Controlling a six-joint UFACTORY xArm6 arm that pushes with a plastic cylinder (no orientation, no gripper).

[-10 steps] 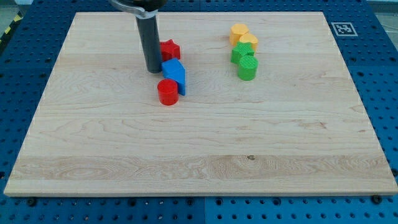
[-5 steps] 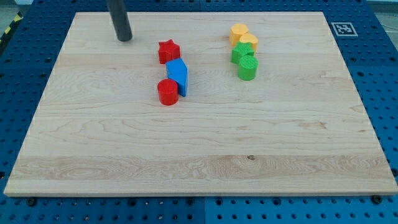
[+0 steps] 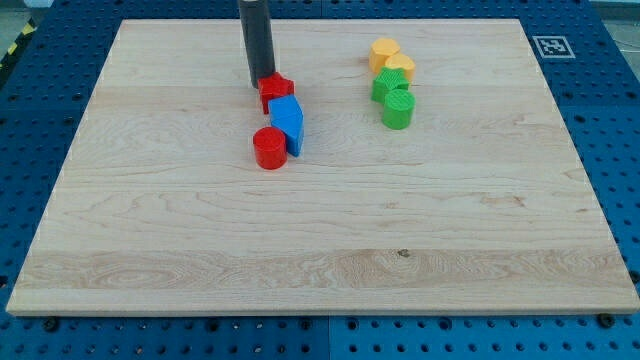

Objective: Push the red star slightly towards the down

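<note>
My tip [image 3: 262,82] sits on the board just above the red star [image 3: 277,90], touching or all but touching its upper-left edge (I carry no claw, only this bare rod, so there is nothing to clench or release). The red star lies in the upper middle of the wooden board [image 3: 150,230], and its lower side presses against the blue block [image 3: 286,117], an angular, wedge-like piece. Just below and to the view's left of that one stands the red cylinder [image 3: 268,148], touching it.

Well apart, toward the view's right, a second cluster runs in a short column: an orange block [image 3: 382,50], a yellow block [image 3: 400,66], a green block [image 3: 384,87] and a green cylinder [image 3: 398,110].

I judge the push itself to be the step in hand: I am placed on the correct side. The next move calls for a short, gentle stroke toward the view's bottom, kept centred on the star, since the blue block will probably be shoved along too.
</note>
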